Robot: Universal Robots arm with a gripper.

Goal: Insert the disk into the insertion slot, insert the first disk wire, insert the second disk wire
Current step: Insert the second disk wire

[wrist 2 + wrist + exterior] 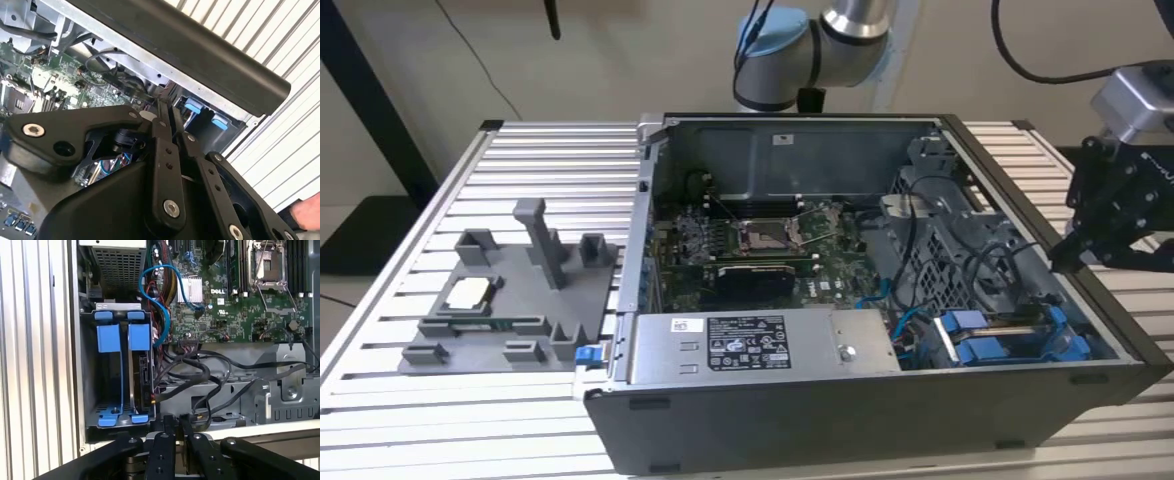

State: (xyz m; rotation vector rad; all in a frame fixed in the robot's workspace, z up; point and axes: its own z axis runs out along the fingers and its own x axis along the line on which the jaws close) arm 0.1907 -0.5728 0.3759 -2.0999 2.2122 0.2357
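The disk [143, 371] stands on edge in its blue frame [139, 336] inside the insertion slot [88, 390], the dark grey bay at the case's corner. In the exterior view the disk [1003, 340] sits low at the right of the case. A blue wire [152, 295] loops from the motherboard down toward the disk, and black wires [187, 369] lie bundled beside the bay. Whether any wire is plugged into the disk I cannot tell. My gripper [1062, 262] hovers over the case's right wall, above the bay. Its fingers [167, 424] are nearly shut with a black cable between them; the second wrist view shows the gripper [167, 111] the same.
The open computer case [854, 440] lies on a slatted metal table [560, 150]. A grey power supply box [761, 345] fills the case's front. A grey fixture tray [507, 300] with upright posts stands at the exterior view's left. A hand [307, 215] shows beside the table.
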